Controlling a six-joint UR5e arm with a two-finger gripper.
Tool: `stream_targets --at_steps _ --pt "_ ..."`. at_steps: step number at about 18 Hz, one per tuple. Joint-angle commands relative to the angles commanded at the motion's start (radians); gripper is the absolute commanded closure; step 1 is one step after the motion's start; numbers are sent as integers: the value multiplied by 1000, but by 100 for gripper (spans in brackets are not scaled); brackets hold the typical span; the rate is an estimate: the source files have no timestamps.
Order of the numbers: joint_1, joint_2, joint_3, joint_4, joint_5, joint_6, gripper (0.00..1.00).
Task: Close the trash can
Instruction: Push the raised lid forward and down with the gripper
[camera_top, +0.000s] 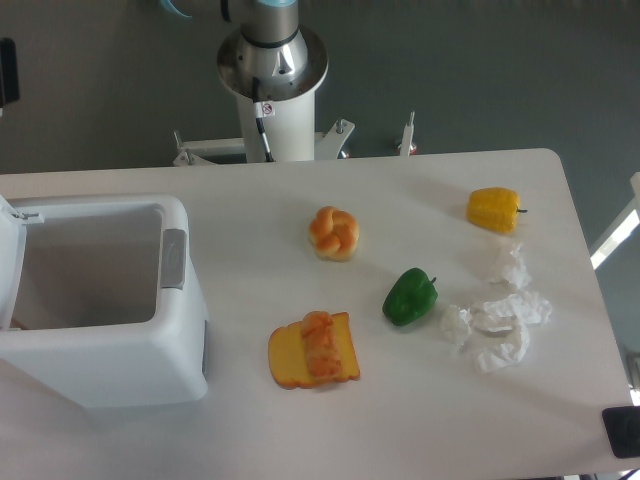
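Observation:
The trash can is a large white boxy bin at the table's left side. Its top stands open and I look into its empty inside. The lid is swung up on the left edge of the bin, only partly in frame. A grey latch sits on the bin's right rim. Only a dark sliver of my gripper shows at the far left edge, high above and behind the bin. Its fingers are cut off by the frame.
The robot base stands behind the table's far edge. On the table lie a bun, a toast slice with topping, a green pepper, a yellow pepper and crumpled white tissue.

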Motion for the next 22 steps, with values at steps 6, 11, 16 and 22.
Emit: stream_targets --at_steps 6,11,16,22 --pt "72 -23 8 0 21 -17 0" --pt "129 -29 6 0 23 -15 0" --pt "150 -54 -24 -2 77 -14 0" --pt "209 -74 -75 -3 86 -2 0"
